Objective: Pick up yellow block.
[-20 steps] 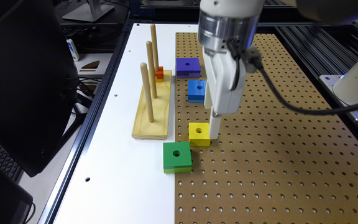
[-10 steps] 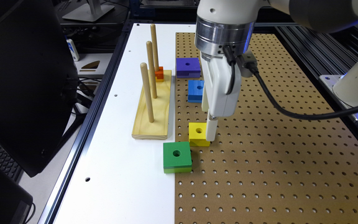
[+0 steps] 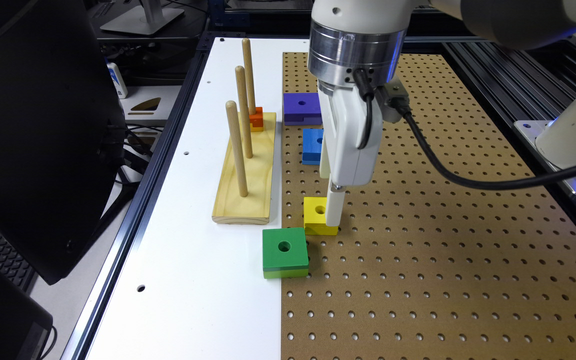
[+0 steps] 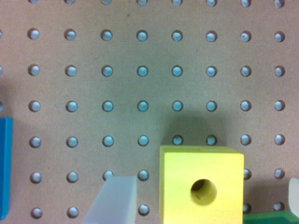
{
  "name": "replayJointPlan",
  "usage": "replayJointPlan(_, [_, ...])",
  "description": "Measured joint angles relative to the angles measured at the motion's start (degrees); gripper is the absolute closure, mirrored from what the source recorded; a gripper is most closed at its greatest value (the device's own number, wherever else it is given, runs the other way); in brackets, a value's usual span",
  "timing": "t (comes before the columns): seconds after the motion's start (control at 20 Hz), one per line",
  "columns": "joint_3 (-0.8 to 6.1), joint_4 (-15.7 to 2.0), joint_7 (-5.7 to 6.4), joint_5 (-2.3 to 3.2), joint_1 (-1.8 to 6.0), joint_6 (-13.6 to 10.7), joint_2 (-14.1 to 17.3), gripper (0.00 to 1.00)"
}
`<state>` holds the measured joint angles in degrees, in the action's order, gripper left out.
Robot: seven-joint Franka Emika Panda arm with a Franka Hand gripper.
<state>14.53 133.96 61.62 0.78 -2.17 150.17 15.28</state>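
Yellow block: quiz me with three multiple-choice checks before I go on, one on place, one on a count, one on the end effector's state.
1. Where is the yellow block?
A. on the white tabletop
B. on the wooden base
C. on the pegboard

2. How many pegs stand on the base?
A. three
B. two
C. five

3. What state is the end effector in?
A. shut on the yellow block
B. open, astride the yellow block
C. shut on a green block

Answers:
1 C, holes of the board show all round the block.
2 A, three upright dowels stand in a row.
3 B, the wrist view shows a gap between one of the fingers and the block.
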Motion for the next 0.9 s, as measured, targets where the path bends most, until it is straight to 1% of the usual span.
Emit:
replayJointPlan(0.05, [-0.01,0.0,0.0,0.04,0.0,0.2,0.3,0.0])
replayJointPlan(0.2, [-0.28,-0.06,0.0,0.73,0.01,2.8,2.9,0.0])
replayJointPlan(0.3, [-0.41,-0.35,0.0,0.92,0.01,3.6,3.8,0.0])
replayJointPlan(0.4, [-0.46,-0.91,0.0,0.95,0.0,3.6,4.2,0.0])
replayJointPlan(0.9, [-0.48,-1.43,0.0,0.95,-0.01,3.6,4.2,0.0])
